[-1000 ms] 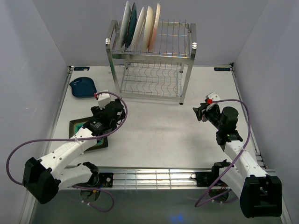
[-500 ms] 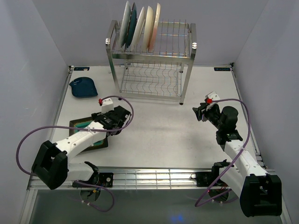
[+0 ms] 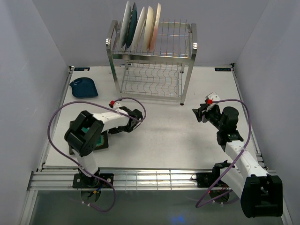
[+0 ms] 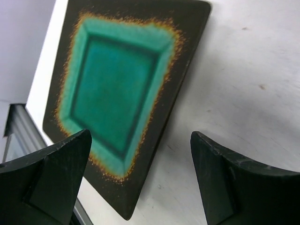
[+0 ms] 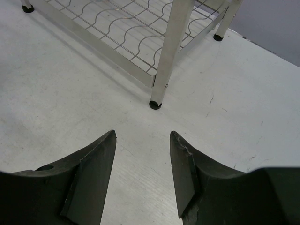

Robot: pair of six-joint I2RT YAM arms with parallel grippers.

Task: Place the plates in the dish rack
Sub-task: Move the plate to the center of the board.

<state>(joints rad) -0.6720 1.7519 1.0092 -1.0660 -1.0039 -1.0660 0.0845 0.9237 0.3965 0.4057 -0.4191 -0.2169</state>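
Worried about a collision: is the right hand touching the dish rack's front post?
Apart. Right wrist view shows table surface between the right hand and the dish rack post's foot.

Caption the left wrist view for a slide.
Open left claw frames the square green plate lying flat on the white table.

Robot lab bench — bare white walls (image 3: 33,47), aluminium mounting rail (image 3: 154,178)

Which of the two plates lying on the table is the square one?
The green plate with the dark rim, nearer the front on the left; the small dark blue dish farther back is rounded.
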